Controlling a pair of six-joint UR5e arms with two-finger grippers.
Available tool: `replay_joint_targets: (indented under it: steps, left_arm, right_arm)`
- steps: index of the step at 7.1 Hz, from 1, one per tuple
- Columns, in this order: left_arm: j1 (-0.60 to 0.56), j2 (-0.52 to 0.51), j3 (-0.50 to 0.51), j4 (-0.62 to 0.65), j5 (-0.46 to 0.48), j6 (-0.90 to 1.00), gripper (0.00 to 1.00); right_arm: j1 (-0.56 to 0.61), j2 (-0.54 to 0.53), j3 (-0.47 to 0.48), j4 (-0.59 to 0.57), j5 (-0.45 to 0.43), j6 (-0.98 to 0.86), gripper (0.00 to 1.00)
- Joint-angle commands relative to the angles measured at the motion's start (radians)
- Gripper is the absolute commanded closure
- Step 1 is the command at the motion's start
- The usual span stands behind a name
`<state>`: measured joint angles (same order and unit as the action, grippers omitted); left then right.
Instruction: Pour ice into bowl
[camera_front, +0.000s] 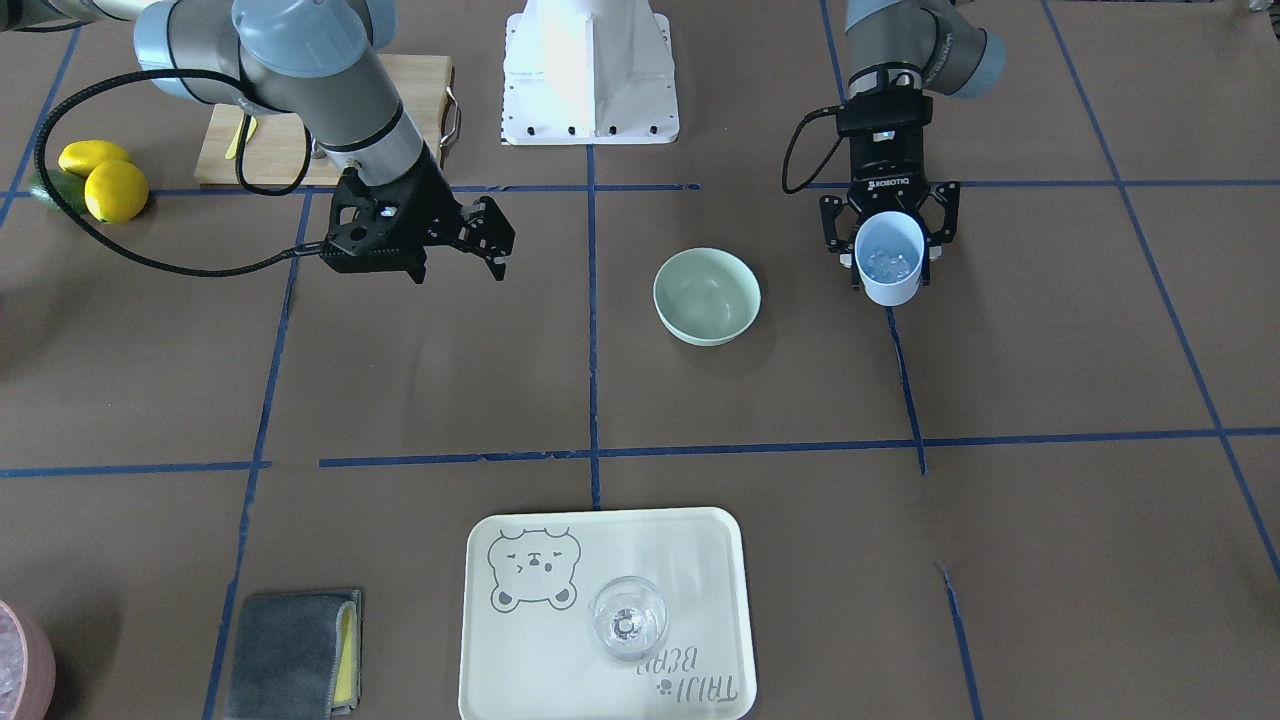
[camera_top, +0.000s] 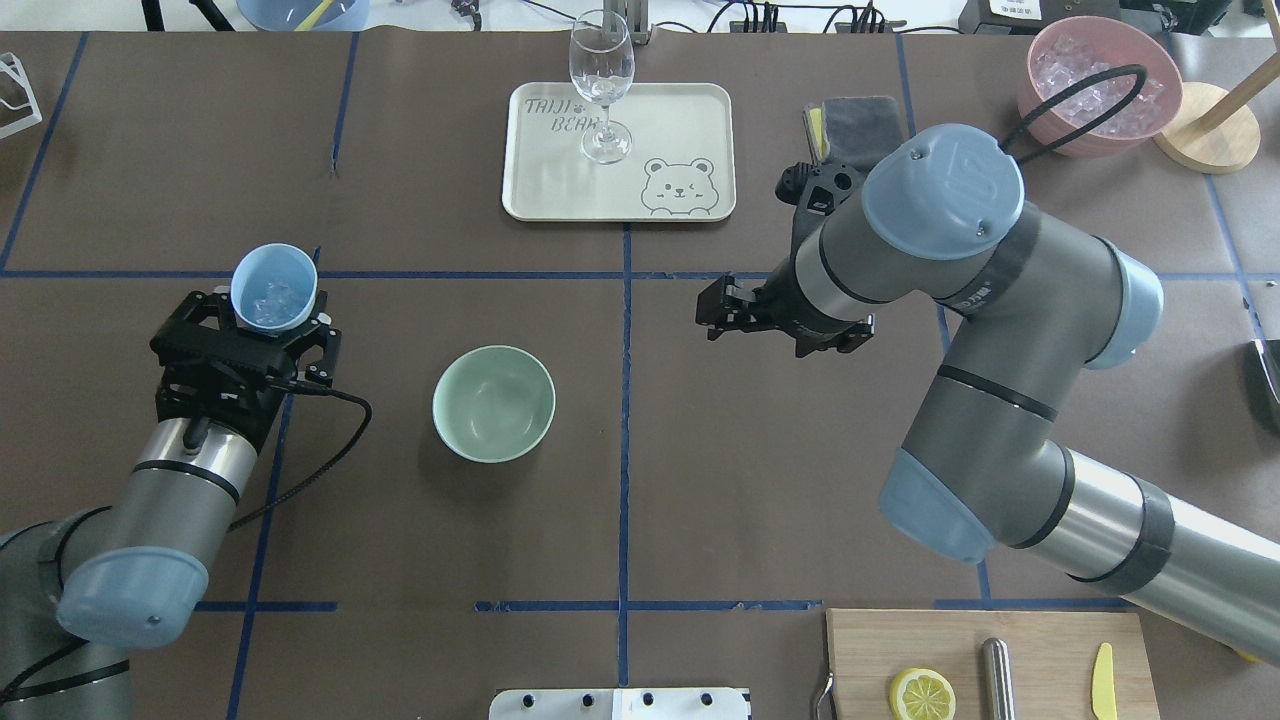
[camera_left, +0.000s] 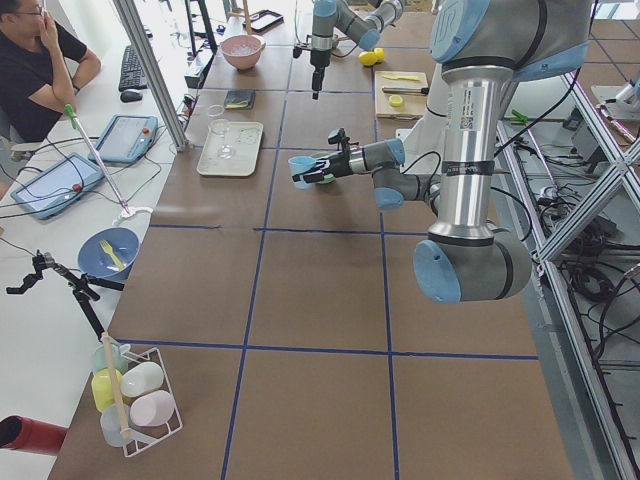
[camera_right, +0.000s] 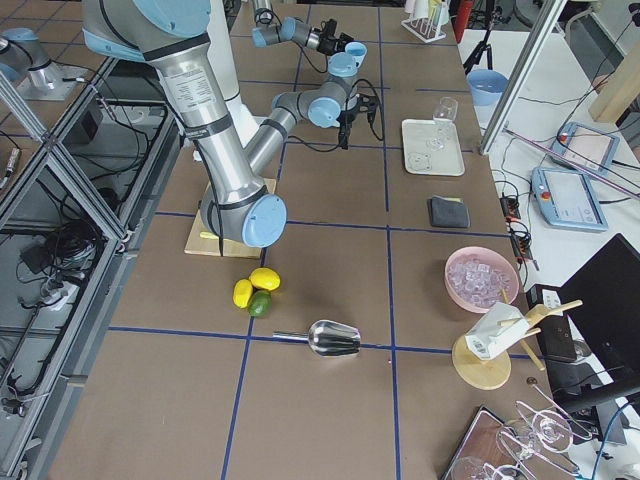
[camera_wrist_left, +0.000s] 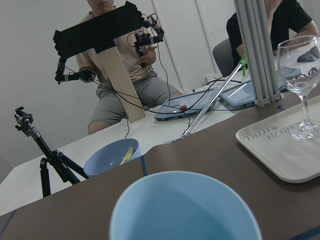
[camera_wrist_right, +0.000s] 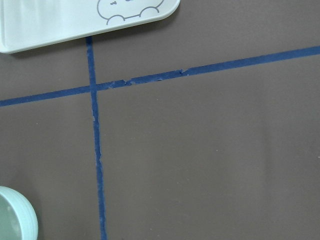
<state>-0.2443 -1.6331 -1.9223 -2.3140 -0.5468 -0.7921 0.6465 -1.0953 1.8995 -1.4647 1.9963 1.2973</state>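
Grips upright cup (camera_top: 274, 280) of ice (camera_top: 268, 296) in left claw (camera_top: 272, 312), overhead frame's left. Sees bowl (camera_top: 494, 403) lower right, well apart. Holds right claw (camera_top: 722, 308) released, right of centre.

Ice (camera_front: 889, 262) — a small heap of clear, colourless cubes, glassy, lying in the bottom of a light blue cup (camera_front: 893, 292). Cup upright, mouth up, gripped at its sides by the left gripper (camera_front: 890, 255). All cubes below the rim.

Bowl (camera_top: 493, 403) — round, pale mint green, smooth and plain, wider than the cup. Stands upright on the brown table (camera_top: 700, 480), open side up, inside empty. From overhead it sits just left of the centre tape line (camera_top: 625, 420), mid-depth. The cup with the ice is to the bowl's left and a little farther back, apart from it, not over it.
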Motion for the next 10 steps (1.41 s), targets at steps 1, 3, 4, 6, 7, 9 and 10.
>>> replay_joint_targets:
  steps: [1,3,4,6,7,9,10]
  left_arm:
    - [0.043,-0.094,-0.017,0.021,0.015,-0.172,1.0]
    - [0.063,-0.105,0.031,0.047,0.018,-0.168,1.0]
    - [0.072,-0.147,0.039,0.244,0.019,-0.145,1.0]
    - [0.082,-0.292,0.032,0.643,0.022,-0.084,1.0]
    - [0.088,-0.301,0.031,0.754,0.071,-0.043,1.0]
    - [0.088,-0.291,0.034,0.772,0.148,0.173,1.0]
    - [0.088,-0.289,0.045,0.772,0.186,0.285,1.0]
  right_arm:
    - [0.01,-0.029,0.021,0.001,0.006,-0.018,0.0]
    - [0.01,-0.047,0.021,0.001,0.004,-0.026,0.0]
    - [0.012,-0.061,0.023,0.004,0.002,-0.041,0.0]
    - [0.012,-0.122,0.024,0.105,0.004,-0.039,0.0]
    - [0.012,-0.124,0.023,0.109,0.004,-0.038,0.0]
    - [0.01,-0.121,0.024,0.109,0.002,-0.03,0.0]
    - [0.012,-0.117,0.023,0.109,0.001,-0.027,0.0]
